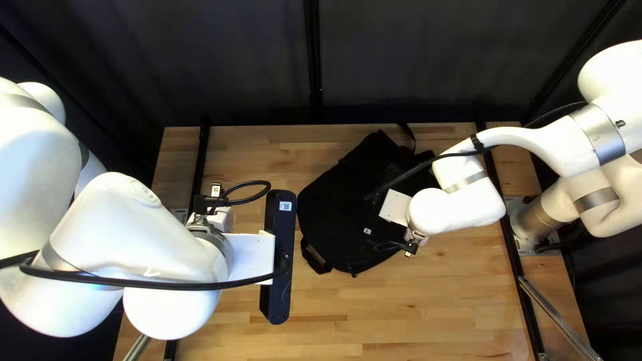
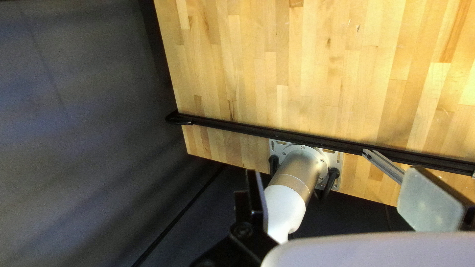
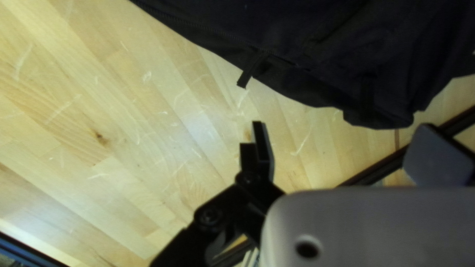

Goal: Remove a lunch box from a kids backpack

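Top left view, two white arms (image 1: 455, 212), one black backpack (image 1: 334, 207), left gripper (image 2: 336, 173) spread wide, right gripper (image 3: 341, 126) likewise

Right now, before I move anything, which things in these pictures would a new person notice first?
Probably the big white left arm, which fills much of the left side of the top left view. Next is the black backpack, lying dark on the pale wooden table near the middle of that view. The right arm also catches the eye, reaching in from the right with its end over the backpack.
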Motion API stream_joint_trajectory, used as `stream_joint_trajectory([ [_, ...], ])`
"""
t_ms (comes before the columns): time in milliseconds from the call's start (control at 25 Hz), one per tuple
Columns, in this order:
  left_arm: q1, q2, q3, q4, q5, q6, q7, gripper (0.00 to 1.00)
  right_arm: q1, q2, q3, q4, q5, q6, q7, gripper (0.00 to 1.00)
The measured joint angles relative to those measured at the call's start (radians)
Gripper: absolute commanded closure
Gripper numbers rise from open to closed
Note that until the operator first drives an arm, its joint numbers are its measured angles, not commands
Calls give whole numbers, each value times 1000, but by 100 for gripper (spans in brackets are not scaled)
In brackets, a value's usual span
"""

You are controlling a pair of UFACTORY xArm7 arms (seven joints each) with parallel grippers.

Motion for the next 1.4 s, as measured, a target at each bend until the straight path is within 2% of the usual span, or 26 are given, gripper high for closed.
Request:
stream_joint_trajectory([
  [200,0,0,0,0,0,0,0,0,2,-1,2,-3,-4,-6,-4,0],
  [320,0,0,0,0,0,0,0,0,22,-15,17,-24,-13,-78,-86,0],
  [480,0,0,0,0,0,0,0,0,71,-69,55,-98,-23,-204,-208,0],
  [720,0,0,0,0,0,0,0,0,124,-131,99,-224,-62,-334,-265,0],
  [920,0,0,0,0,0,0,0,0,135,-154,123,-329,-187,-451,-289,0],
  [1080,0,0,0,0,0,0,0,0,131,-152,130,-351,-277,-463,-336,0],
  [1400,0,0,0,0,0,0,0,0,124,-242,123,-376,-341,-388,-435,0],
])
